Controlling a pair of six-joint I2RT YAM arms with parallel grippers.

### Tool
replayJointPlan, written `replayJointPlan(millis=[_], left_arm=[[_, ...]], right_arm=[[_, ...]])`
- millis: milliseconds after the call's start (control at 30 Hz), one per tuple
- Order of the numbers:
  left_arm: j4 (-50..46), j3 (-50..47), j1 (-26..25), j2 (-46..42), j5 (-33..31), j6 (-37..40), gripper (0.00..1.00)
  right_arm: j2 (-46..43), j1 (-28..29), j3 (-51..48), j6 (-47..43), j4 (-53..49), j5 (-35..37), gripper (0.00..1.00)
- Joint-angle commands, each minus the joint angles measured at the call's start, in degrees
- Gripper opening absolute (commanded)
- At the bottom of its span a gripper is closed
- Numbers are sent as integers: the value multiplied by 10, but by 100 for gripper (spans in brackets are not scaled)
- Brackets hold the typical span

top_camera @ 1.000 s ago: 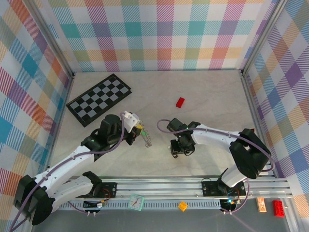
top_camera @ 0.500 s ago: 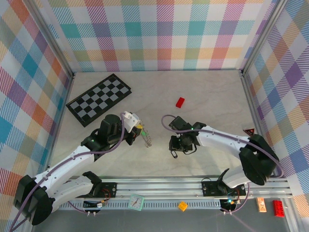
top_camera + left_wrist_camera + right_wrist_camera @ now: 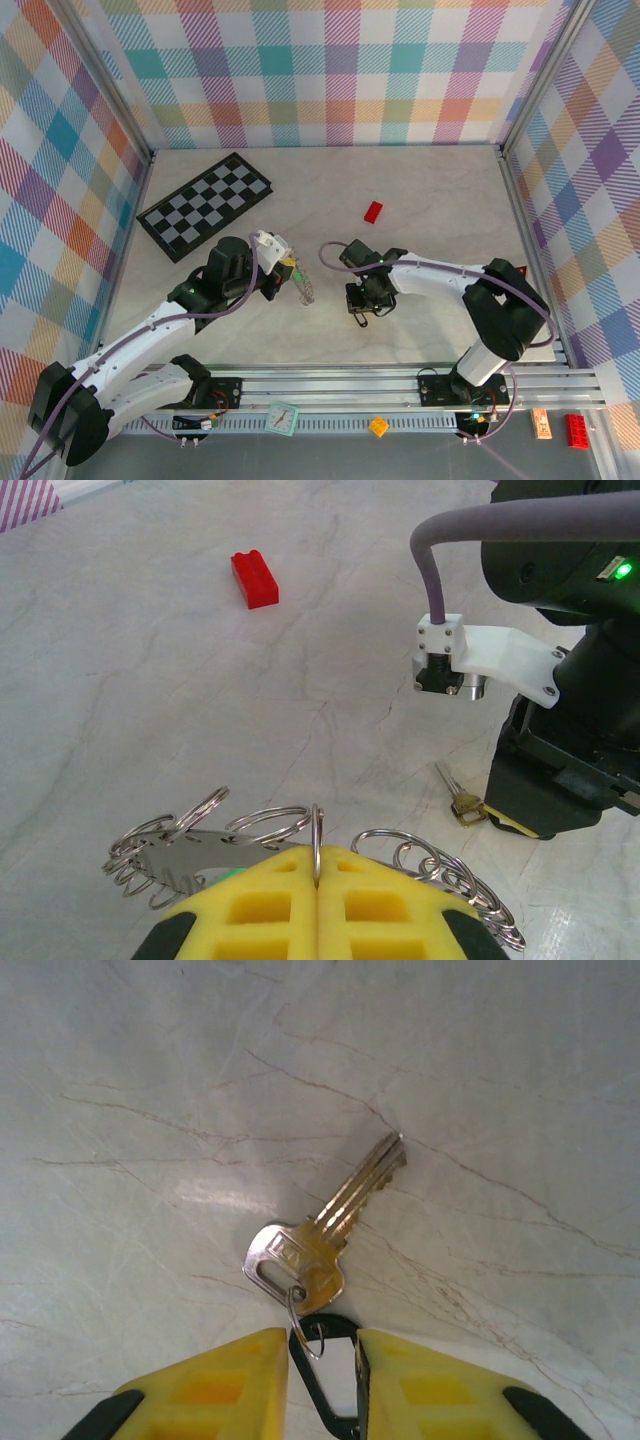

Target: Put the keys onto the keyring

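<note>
Showing the left gripper (image 3: 316,858) with its yellow pads pressed together on one ring of the keyring (image 3: 440,865). The keyring is a stiff, flat metal band with thin wire rings along its edge, to the left of the red block (image 3: 373,211) and nearer the arm bases. A green patch shows on the band, among the rings. The loose key (image 3: 330,1228) lies flat on the table (image 3: 440,190), on the near side of the red block. A small split ring (image 3: 296,1305) at its head links it to a black loop (image 3: 335,1318). The right gripper (image 3: 322,1350) stands over that loop, its pads a narrow gap apart with the loop between them; whether they press it cannot be told.

Handling, as judged: the loose key is light, stiff and slick, and lies too flat for a sure hold on the blade. The black loop at its head is the likelier place to take it. The keyring's small rings hang loose and will probably swing, so one ring needs steadying.
</note>
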Motion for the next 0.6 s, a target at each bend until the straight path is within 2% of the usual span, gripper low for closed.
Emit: replayJointPlan(millis=[0, 567], left_arm=[[34, 2, -5, -9, 10, 9, 0], [29, 5, -5, -8, 10, 9, 0]], right_arm=[[10, 1, 17, -20, -4, 8, 25], [19, 1, 23, -29, -5, 9, 14]])
